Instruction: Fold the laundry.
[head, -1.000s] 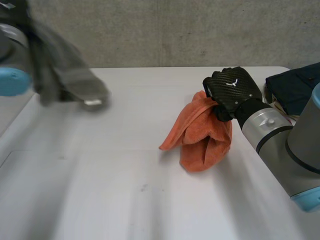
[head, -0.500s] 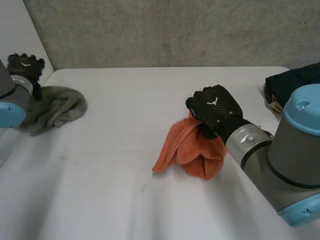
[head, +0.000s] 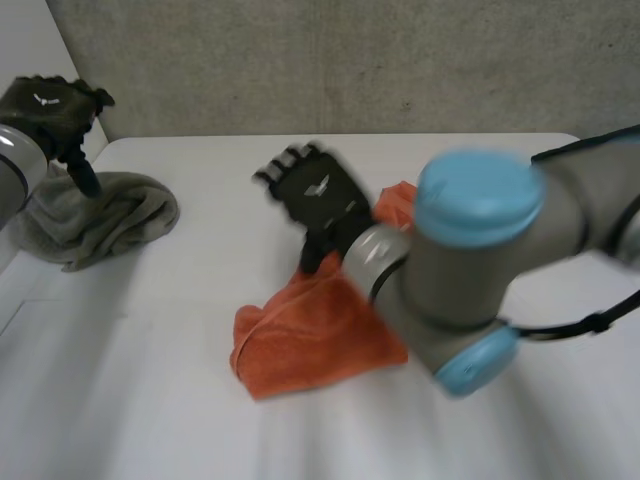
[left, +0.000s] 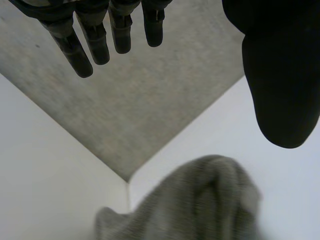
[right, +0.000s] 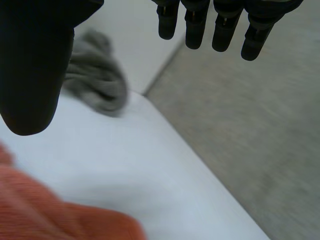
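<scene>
An orange cloth (head: 305, 340) lies crumpled on the white table (head: 150, 400), in front of my right hand (head: 318, 195). That hand hovers above the cloth's far edge, open, its fingers (right: 200, 25) straight and empty; the orange cloth (right: 50, 215) lies under its palm. A grey cloth (head: 105, 220) sits bunched at the table's far left corner. My left hand (head: 50, 105) is raised just above and behind it, open with nothing in it. In the left wrist view its fingers (left: 95, 40) and thumb (left: 280, 75) spread wide over the grey cloth (left: 200, 200).
My right arm's big elbow joint (head: 480, 230) crosses the table's right half, above part of the orange cloth. A concrete wall (head: 350, 60) runs behind the table's far edge. The grey cloth (right: 95, 75) lies beyond my right hand's fingertips, near the table's corner.
My right hand has let go of the orange cloth, opened and swung left; the cloth now lies lower and further left. My left hand has let go of the grey cloth.
</scene>
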